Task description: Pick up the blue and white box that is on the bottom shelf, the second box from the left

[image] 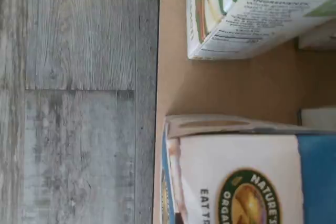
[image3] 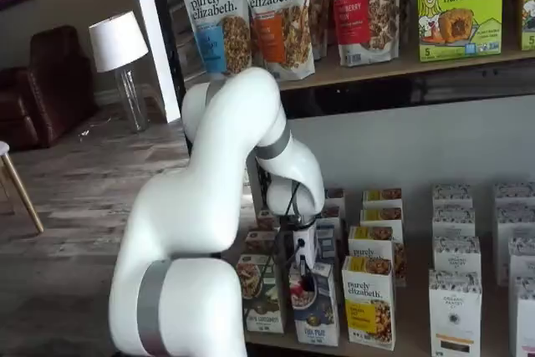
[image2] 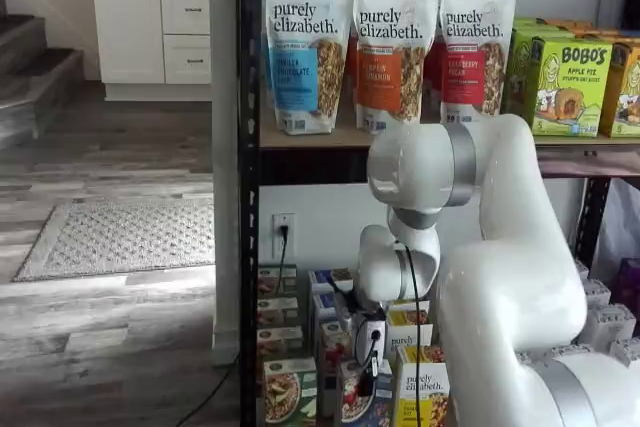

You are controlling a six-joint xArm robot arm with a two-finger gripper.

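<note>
Grips the blue and white box (image3: 316, 311) by its top edge with the tool (image3: 303, 272), black fingers pressed in on the card. Finds that box at the front of the bottom shelf (image3: 414, 332), upright, with a green and white carton (image3: 261, 290) just beside on one side and a yellow and white carton (image3: 369, 298) just beside on the other. Appears not yet lifted, base level with the neighbours.

Could slip or tear if raised fast, with so little card in the grip. Could tilt and swing from a hold so high up. Could drag or topple either neighbouring carton through rubbing on the way out, or knock the rows standing behind. Could also snag the cable (image2: 412, 287) hanging along the arm. Calls for a slow pull, probably up a little and then outward.

Shows, in the wrist view, a tan shelf board (image: 220, 87) ending at grey wood-plank floor (image: 79, 98). Carries granola bags (image2: 385, 47) on the wooden board above, with green boxes (image2: 560, 82) further along. Beyond the rack: a pale rug (image2: 120, 237), white cabinets (image2: 150, 12), a wall outlet (image2: 283, 227), and in a shelf view a lamp (image3: 117, 43) beside a dark armchair (image3: 50, 81).
</note>
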